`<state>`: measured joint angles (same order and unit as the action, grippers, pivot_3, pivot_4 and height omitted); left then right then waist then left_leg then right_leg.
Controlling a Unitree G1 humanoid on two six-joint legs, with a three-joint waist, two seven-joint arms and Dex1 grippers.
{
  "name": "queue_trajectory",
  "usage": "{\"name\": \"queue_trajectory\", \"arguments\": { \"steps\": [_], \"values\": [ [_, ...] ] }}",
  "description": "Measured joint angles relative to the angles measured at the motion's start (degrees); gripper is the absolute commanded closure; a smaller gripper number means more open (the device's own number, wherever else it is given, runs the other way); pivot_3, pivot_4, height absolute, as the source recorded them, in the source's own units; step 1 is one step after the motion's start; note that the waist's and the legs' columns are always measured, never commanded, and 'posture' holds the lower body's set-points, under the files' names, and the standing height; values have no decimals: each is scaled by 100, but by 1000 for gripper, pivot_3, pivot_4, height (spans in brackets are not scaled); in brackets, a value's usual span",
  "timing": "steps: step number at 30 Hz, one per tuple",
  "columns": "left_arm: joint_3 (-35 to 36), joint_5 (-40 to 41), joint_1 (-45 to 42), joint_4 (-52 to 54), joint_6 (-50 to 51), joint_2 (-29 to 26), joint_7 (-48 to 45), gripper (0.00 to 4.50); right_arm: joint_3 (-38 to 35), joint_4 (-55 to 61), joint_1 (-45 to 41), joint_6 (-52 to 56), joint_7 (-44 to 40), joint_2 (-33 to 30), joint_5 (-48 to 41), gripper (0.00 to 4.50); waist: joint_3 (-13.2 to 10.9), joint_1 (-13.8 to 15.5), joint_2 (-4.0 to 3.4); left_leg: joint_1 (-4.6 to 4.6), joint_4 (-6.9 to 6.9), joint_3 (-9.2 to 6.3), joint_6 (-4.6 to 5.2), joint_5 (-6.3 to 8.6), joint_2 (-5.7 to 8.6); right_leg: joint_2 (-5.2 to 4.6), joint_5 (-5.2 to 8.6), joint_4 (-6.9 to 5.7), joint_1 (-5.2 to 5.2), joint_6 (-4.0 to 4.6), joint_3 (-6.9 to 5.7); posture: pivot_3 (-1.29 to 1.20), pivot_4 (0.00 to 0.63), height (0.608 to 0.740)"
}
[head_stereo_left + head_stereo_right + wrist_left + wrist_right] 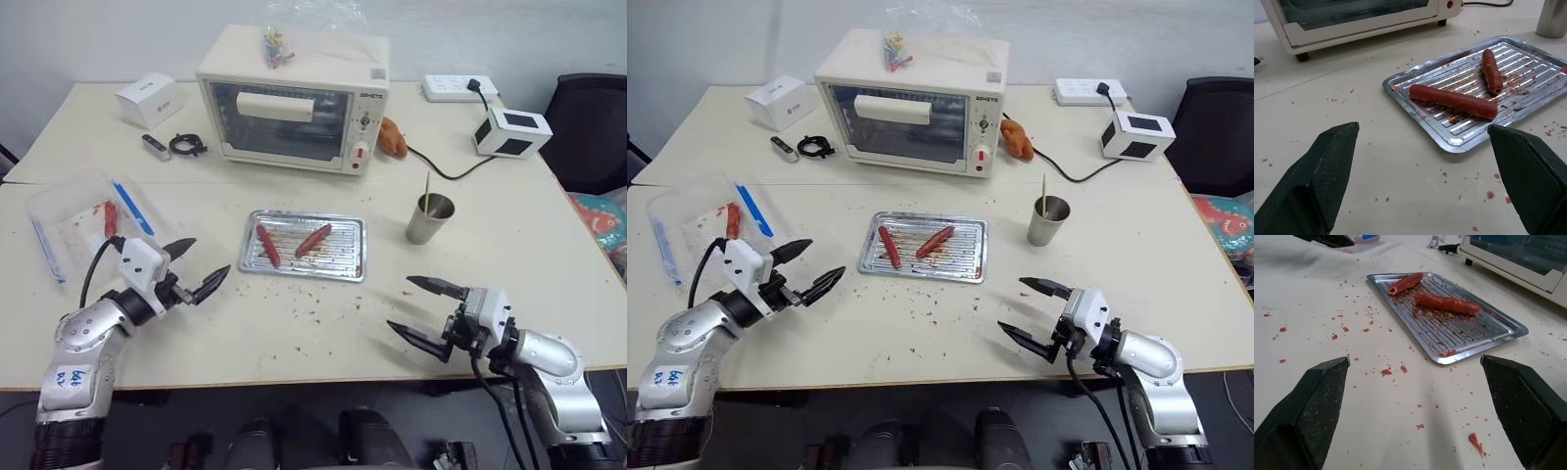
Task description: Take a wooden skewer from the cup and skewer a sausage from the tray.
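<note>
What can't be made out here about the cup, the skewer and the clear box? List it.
- Wooden skewer: only its top shows above the cup in the eye views; the cup wall hides the rest, and whether more lie inside.
- Cup in the left wrist view: cut off by the picture edge.
- Clear plastic box: the red piece inside is too small to identify.

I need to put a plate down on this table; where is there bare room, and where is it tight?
Widest bare patch: the front strip between the left gripper and right gripper, below the tray, though crumb-strewn. Also free: right of the cup. Crowded: around the toaster oven and the clear plastic box.
</note>
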<state>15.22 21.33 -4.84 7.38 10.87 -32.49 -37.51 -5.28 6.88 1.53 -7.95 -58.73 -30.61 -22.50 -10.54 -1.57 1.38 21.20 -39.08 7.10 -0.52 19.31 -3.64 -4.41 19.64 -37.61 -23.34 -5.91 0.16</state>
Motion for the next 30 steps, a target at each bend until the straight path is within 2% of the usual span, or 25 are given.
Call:
{"name": "queue_trajectory", "arguments": {
  "steps": [4, 7, 11, 15, 20, 23, 27, 30],
  "values": [
    [6, -31, 10, -78, -95, 2, -12, 20, 7, 11, 3, 7, 106, 0, 13, 0, 0, 0, 0, 0, 0, 0, 0, 0, 0, 0, 0, 0, 0, 0, 0, 0, 150, 740],
    [191, 543, 20, -60, 48, 9, -394, 20, -41, 82, -81, 67, 175, -19, -83, 0, 0, -2, 0, 1, 0, 0, 0, 0, -1, -1, 0, -1, -1, 0, 0, 0, 150, 740],
    [495, 1229, 214, 203, 159, -687, -1524, 20, -655, 116, -117, 106, 234, -355, -285, 0, 0, -2, -1, 1, 1, 1, -1, 0, -1, 0, 0, 2, -1, 0, 0, 0, 150, 740],
    [751, 1649, 310, 321, 458, -1230, -2138, 20, -1274, -219, 22, 21, 196, -679, -350, 0, 0, 18, 0, -1, 0, -3, 2, 1, 7, 1, 0, 10, 8, 0, -2, 0, 150, 740],
    [854, 2049, 181, 298, 814, -1204, -2306, 20, -1570, -660, 74, -93, -61, -1019, -351, 0, 0, -10, -1, -5, 0, -2, 2, 0, 0, 3, 0, 5, 8, 0, 1, 0, 150, 740],
    [821, 2091, 73, 310, 859, -1086, -2257, 20, -1491, -594, -296, 341, -184, -1452, -414, 0, -5, -52, -12, -7, 0, 10, 1, 0, -2, 7, 0, -3, 0, 0, 14, 0, 150, 740],
    [539, 2035, 83, 341, 908, -932, -2214, 20, -998, -416, -1594, 1701, -348, -2537, -426, 0, -8, -70, -20, -4, 0, 12, -1, -1, -8, 8, 1, -8, -12, 1, 17, 0, 150, 740],
    [385, 1941, 76, 344, 900, -868, -2194, 20, -508, -400, -2282, 2321, -478, -2899, -225, 0, -6, -35, -15, 5, 1, 5, -3, 0, -11, 11, 2, 2, -12, 4, 12, 0, 150, 740]
  ]
}}
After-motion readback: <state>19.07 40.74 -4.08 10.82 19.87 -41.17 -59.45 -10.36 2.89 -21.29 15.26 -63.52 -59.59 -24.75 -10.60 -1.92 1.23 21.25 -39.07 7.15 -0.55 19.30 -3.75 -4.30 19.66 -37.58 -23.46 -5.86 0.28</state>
